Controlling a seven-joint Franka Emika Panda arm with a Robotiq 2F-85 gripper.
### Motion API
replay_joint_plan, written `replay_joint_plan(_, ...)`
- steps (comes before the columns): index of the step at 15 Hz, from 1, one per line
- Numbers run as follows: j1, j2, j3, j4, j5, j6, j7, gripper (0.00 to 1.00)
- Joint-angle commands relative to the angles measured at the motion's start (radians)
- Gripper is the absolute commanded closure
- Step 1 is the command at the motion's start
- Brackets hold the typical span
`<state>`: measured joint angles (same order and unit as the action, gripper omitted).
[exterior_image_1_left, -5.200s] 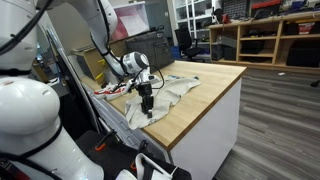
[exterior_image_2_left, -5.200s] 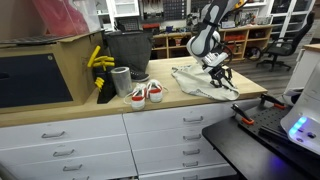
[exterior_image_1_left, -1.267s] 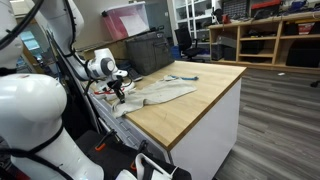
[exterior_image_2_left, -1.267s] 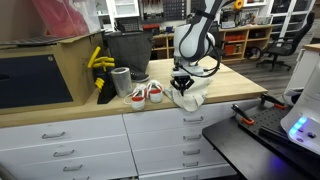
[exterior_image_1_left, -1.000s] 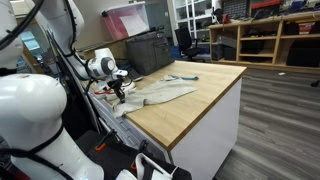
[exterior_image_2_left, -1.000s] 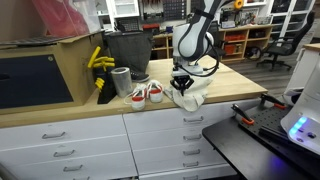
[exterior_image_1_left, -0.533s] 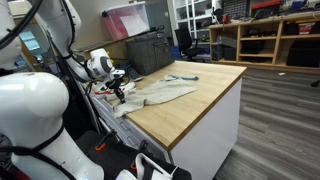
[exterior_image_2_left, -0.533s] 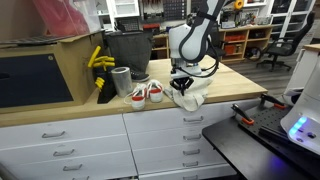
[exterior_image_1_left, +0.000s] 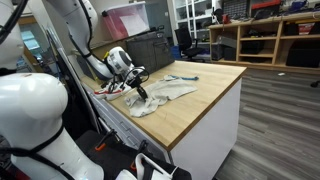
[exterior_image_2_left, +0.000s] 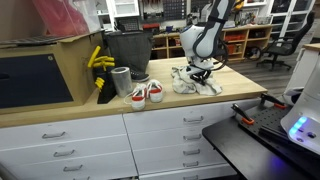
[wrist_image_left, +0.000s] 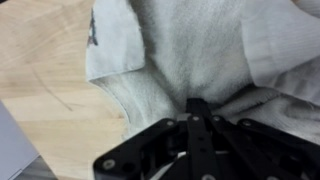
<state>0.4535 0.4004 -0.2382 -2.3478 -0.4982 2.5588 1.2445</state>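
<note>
Countertop (exterior_image_1_left: 205, 95) of pale wood is taking up much of both exterior views, and it is sitting on a white cabinet with drawers (exterior_image_2_left: 160, 135). The robot arm (exterior_image_2_left: 207, 35) is bending down over it from above, its wrist pointing at the wood. Toward the back of the countertop a black bin (exterior_image_2_left: 127, 50) is standing upright, with something yellow (exterior_image_2_left: 97, 60) hanging at its side; what that is I cannot tell.

A grey cloth (exterior_image_2_left: 185, 84) is lying bunched in a heap on the countertop, its folds spreading out from under the wrist. In an exterior view the cloth (exterior_image_1_left: 165, 95) is lying close to the counter's near edge. In the wrist view the cloth (wrist_image_left: 190, 45) is filling most of the picture, with bare wood showing beside it and a dark mark sitting near one edge.

A pair of white shoes (exterior_image_2_left: 146, 94) with red trim is resting just beside the cloth, and a metal cup (exterior_image_2_left: 121, 82) is standing upright next to the shoes, in front of the bin.

The gripper (wrist_image_left: 197, 104) is sitting right on the heap, its fingers pressed together and pinching a fold of the cloth. In an exterior view the gripper (exterior_image_1_left: 140, 92) is meeting the end of the cloth nearest the arm.
</note>
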Motion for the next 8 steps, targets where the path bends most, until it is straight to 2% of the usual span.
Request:
replay_joint_plan(1, -0.077, 0.2, 0.051, 0.15, 0.024, -0.121, 0.035, 1.0)
replay_joint_plan(2, -0.141, 0.145, 0.042, 0.102, 0.018, -0.135, -0.041, 1.0)
replay_joint_plan(5, -0.188, 0.142, 0.115, 0.107, 0.057, -0.195, -0.137, 1.0)
replay_joint_plan(8, -0.213, 0.114, 0.163, 0.073, 0.06, -0.194, -0.246, 1.0)
